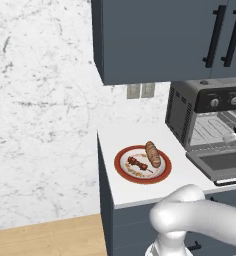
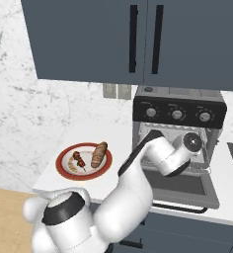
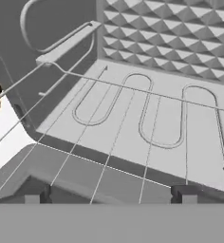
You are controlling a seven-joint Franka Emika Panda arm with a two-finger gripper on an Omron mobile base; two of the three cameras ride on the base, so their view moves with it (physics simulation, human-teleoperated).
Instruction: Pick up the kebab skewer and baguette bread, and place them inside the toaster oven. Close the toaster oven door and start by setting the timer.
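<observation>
Plate (image 1: 121,167) at 9 o'clock on counter (image 1: 190,172), holds kebab skewer (image 1: 137,163) beside baguette bread (image 1: 152,153), both unpicked. Toaster oven (image 2: 177,106) at 3 o'clock, toaster oven door (image 2: 185,190) dropped open for loading, wire rack (image 3: 147,118) bare. Gripper (image 3: 109,193) at oven mouth, fingers spread, holding nothing.

The toaster oven (image 1: 210,122) runs off the right edge of the left base view, its third knob and the far side of the toaster oven door (image 1: 225,164) lost there. In the right base view, the arm's white links cover the oven cavity's centre and the door's left part. The gripper (image 3: 109,192) shows just two dark tips at the bottom of the hand view; how the jaws stand cannot be told. The kebab skewer (image 1: 138,163) chunks are too small to count.
</observation>
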